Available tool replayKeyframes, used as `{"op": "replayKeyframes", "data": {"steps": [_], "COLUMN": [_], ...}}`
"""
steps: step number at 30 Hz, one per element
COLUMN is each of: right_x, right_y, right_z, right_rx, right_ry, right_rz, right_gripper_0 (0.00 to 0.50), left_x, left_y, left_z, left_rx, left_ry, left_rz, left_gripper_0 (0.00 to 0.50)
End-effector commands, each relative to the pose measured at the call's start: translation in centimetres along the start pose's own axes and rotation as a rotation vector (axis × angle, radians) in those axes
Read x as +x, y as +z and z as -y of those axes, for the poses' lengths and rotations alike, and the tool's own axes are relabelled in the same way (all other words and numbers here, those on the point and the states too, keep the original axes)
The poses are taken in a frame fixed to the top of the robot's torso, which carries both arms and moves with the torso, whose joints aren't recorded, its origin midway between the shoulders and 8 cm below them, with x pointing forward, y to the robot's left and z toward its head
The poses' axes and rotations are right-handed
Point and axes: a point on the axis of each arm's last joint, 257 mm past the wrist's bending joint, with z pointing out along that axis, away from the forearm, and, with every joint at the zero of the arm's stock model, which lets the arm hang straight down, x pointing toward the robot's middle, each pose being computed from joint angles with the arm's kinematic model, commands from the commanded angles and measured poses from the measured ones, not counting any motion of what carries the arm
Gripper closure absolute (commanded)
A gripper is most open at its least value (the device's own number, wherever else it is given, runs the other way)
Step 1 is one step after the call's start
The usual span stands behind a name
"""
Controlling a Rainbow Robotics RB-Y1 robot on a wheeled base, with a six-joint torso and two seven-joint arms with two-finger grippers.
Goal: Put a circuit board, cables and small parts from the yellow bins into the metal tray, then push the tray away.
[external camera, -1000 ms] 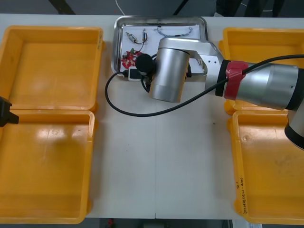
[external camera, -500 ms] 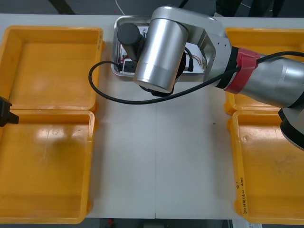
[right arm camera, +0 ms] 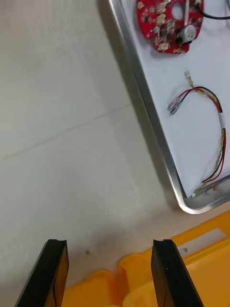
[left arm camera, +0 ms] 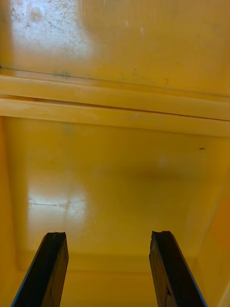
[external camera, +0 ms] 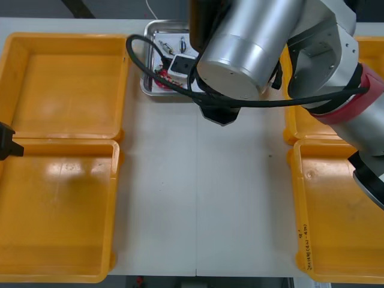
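Red circuit board [right arm camera: 165,24], red-and-yellow cable [right arm camera: 223,136], white-lined tray [right arm camera: 163,72], yellow bins [external camera: 60,84].

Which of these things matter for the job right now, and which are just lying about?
Job: metal tray; red circuit board, red and yellow cable and small metal parts inside it; right gripper, jaws open, over the table beside the tray.
Lying about: yellow bins, visible floors bare; left gripper, jaws open, parked over a left bin.
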Motion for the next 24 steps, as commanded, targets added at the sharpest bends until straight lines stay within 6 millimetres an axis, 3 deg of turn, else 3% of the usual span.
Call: {"op": "replayKeyframes", "data": {"steps": [1, 6, 11, 12, 24], "right_x": [0.2, 1.7, 5.7, 5.7, 16.8], "right_y": [-2.0, -3.1, -3.2, -3.2, -4.3], "right_z": [0.7, 1.3, 2.3, 2.3, 6.1], "right_rx": [-0.012, -0.038, -0.060, -0.060, -0.101], "right_ry": [0.174, 0.321, 0.510, 0.510, 0.847], "right_rz": [0.096, 0.146, 0.152, 0.152, 0.127], "right_gripper_0": [0.000, 0.000, 0.000, 0.000, 0.000], "left_x": [-0.4, -0.4, -0.4, -0.4, -0.4], "left_y": [-1.5, -1.5, -1.5, -1.5, -1.5], "left_z": [-1.4, -1.4, -1.4, -1.4, -1.4], "left_rx": [-0.044, -0.044, -0.044, -0.044, -0.044], "left_ry": [0.049, 0.049, 0.049, 0.049, 0.049], "left_rz": [0.027, 0.027, 0.027, 0.027, 0.027], "left_gripper_0": [0.000, 0.000, 0.000, 0.000, 0.000]}}
